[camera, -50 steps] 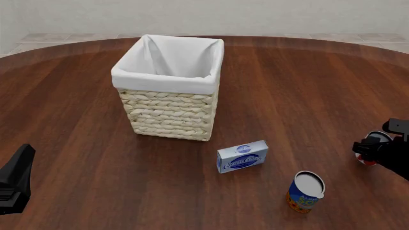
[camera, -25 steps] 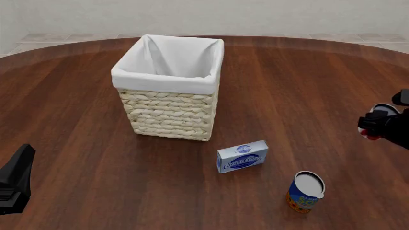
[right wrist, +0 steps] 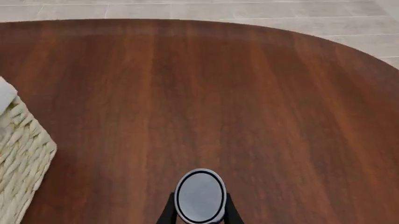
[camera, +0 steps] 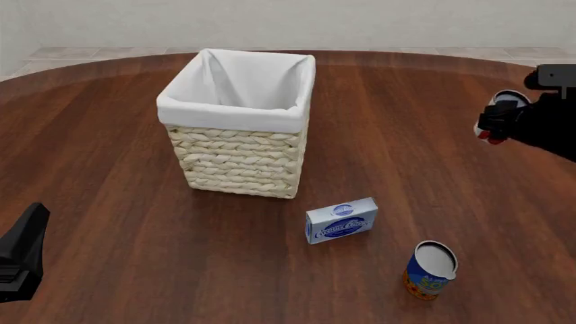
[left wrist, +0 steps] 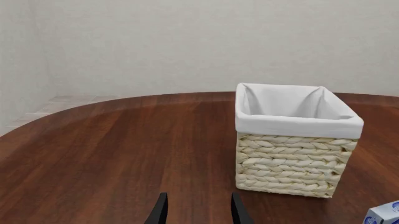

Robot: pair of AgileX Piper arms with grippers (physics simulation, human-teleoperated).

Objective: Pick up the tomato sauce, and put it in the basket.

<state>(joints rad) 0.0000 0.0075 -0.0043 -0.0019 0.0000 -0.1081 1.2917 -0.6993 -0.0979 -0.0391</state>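
Observation:
My right gripper is shut on the tomato sauce, a small can with a silvery-white top and a bit of red showing, held in the air at the right of the front view. In the right wrist view the can's top sits between the fingers. The basket, cream wicker with a white lining, stands left of centre, well to the left of the can. It also shows in the left wrist view. My left gripper is open and empty, low at the near left.
A blue-and-white box lies in front of the basket to its right. A blue-and-orange can stands near the front right. The box's corner shows in the left wrist view. The basket's corner shows in the right wrist view.
My right gripper has lifted the tomato sauce up and moved it slightly left, away from the table. The left arm has not moved.

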